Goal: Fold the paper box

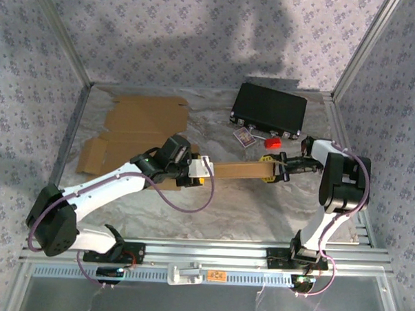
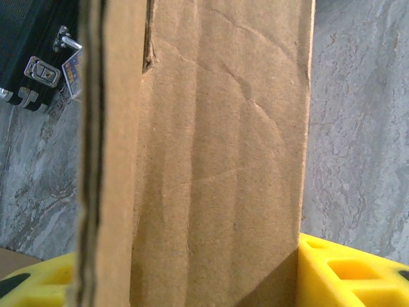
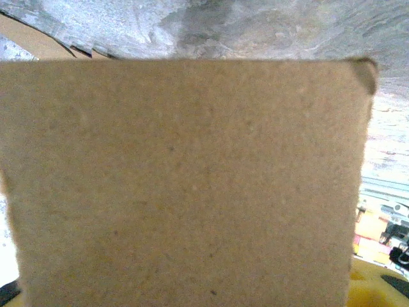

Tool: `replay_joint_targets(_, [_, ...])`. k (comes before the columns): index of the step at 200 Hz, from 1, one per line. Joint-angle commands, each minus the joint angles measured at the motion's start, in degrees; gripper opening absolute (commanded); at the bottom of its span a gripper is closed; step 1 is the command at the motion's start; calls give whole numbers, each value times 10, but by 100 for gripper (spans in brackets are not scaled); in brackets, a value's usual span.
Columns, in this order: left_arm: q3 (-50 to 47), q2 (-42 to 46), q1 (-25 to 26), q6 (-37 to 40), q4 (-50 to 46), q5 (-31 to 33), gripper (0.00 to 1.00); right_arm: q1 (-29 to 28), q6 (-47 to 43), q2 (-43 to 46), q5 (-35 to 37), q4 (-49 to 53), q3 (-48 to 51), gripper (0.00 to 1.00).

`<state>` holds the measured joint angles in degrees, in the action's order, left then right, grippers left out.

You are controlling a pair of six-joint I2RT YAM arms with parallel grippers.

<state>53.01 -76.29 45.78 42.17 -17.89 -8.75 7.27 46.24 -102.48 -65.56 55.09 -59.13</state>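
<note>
Noted cardboard box (image 1: pixel 238 170), in a narrow box shape, held over the middle of the table (image 1: pixel 260 206). Found left gripper (image 1: pixel 204 169) partly closed on its left end, right gripper (image 1: pixel 272 166) likewise clamped on the right end. Judged light, stiff across the panels, easily creased or dented; best pinched at edges beside score lines. Logged black case (image 1: pixel 268 107) behind, lid shut, contents unseen. Also noted flat sheets (image 1: pixel 136 125) at back left.
</note>
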Motion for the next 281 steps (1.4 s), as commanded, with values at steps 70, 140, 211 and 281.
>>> replay_joint_targets(70, [91,-65,1,-2,-115,-71,47,-2,2,-38,27,21,23,67])
replay_joint_targets(140, [175,-118,0,-60,-196,-99,40,29,6,-2,75,44,4,80])
replay_joint_targets(211, [236,-168,4,-104,-258,-94,38,94,36,114,254,68,-61,84])
replay_joint_targets(281, [271,-180,8,-160,-339,-67,39,56,93,346,555,104,-128,74])
